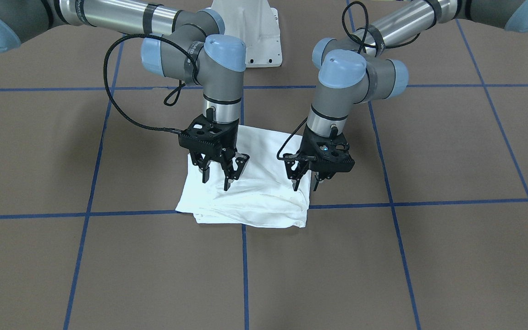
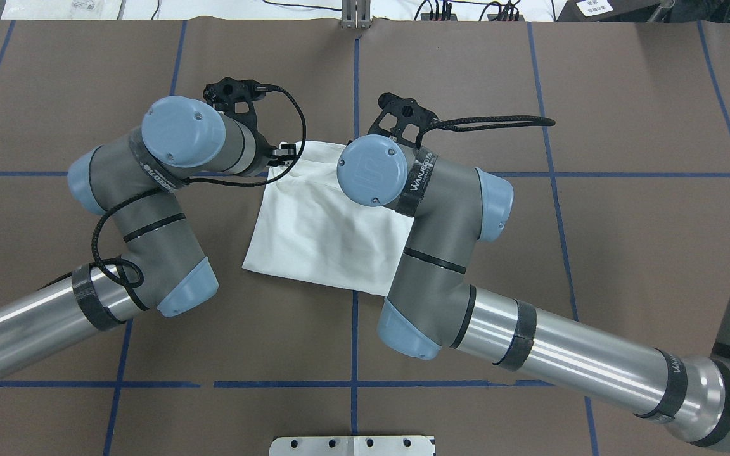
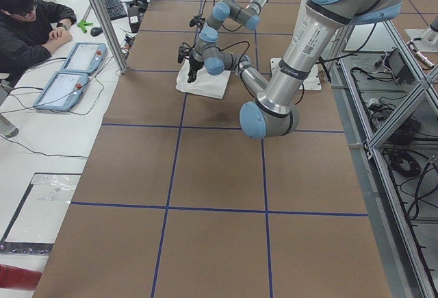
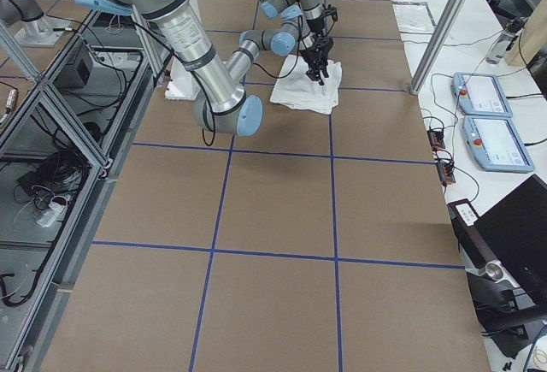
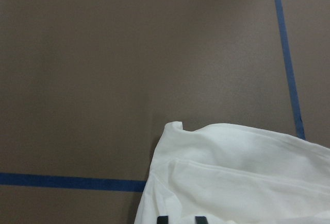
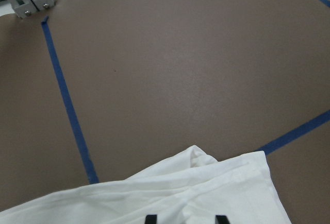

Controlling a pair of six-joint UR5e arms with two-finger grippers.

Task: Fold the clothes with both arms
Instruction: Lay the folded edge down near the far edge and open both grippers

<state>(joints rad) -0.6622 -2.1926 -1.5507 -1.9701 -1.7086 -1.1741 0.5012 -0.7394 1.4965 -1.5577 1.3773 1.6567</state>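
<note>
The white T-shirt (image 1: 250, 195) lies folded into a rough square on the brown table; it also shows in the overhead view (image 2: 314, 228). Its print, collar and label are hidden. My right gripper (image 1: 217, 179) hangs open just above the shirt's edge on the front view's left. My left gripper (image 1: 305, 183) hangs open just above the opposite edge. Neither holds cloth. In the left wrist view a shirt corner (image 5: 227, 172) lies below the fingertips (image 5: 162, 219). In the right wrist view the shirt edge (image 6: 206, 183) lies below the spread fingertips (image 6: 150, 219).
The white pedestal base (image 1: 257, 32) stands behind the shirt. Blue tape lines (image 1: 243, 266) divide the brown table into squares. An operator (image 3: 27, 24) sits at a side desk with two tablets (image 3: 68, 72). An aluminium post (image 6: 28, 0) stands at the table's far edge.
</note>
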